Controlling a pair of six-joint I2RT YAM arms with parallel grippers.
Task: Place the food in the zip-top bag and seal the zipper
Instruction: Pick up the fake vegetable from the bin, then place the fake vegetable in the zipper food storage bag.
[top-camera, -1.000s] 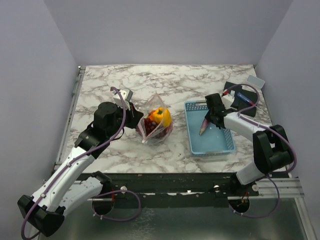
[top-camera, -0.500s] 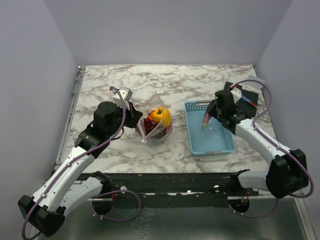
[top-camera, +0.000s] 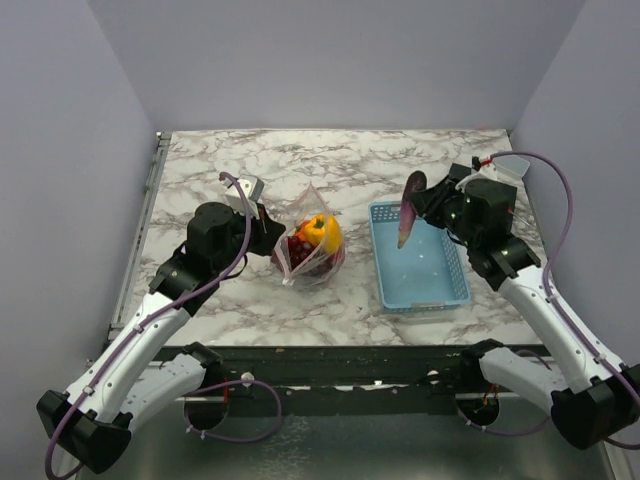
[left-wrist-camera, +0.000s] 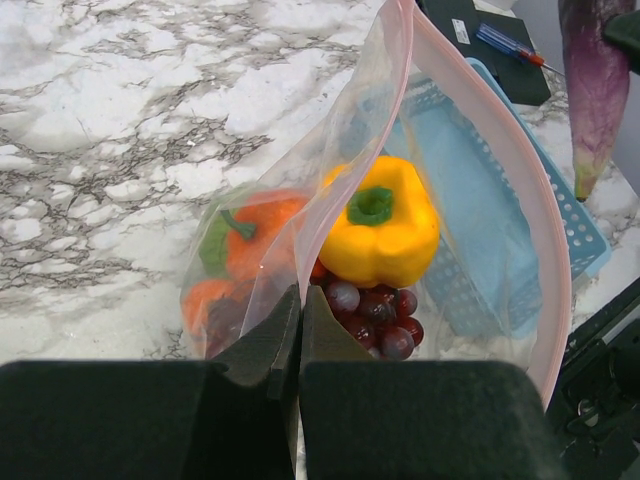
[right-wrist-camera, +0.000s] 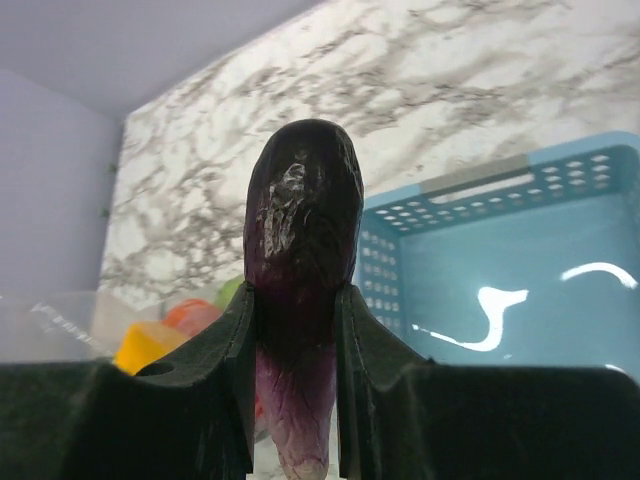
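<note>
The clear zip-top bag (top-camera: 312, 250) stands open on the marble table, its pink zipper (left-wrist-camera: 520, 180) arching round the mouth. Inside lie a yellow pepper (left-wrist-camera: 380, 232), dark grapes (left-wrist-camera: 372, 315) and an orange pumpkin (left-wrist-camera: 250, 240). My left gripper (left-wrist-camera: 299, 300) is shut on the bag's near edge and holds the mouth up. My right gripper (right-wrist-camera: 297, 305) is shut on a purple eggplant (right-wrist-camera: 300, 260), which hangs in the air over the blue basket's (top-camera: 420, 262) far left corner. From above, the eggplant (top-camera: 410, 208) points downward, right of the bag.
The light-blue perforated basket (right-wrist-camera: 520, 290) lies right of the bag with nothing showing inside. A black item with a pen (left-wrist-camera: 500, 42) lies behind it at the far right. The table's side rails and grey walls close in the work area.
The right gripper has lifted the eggplant out of the basket, up and toward the far edge. The left gripper and the bag have stayed in place.
</note>
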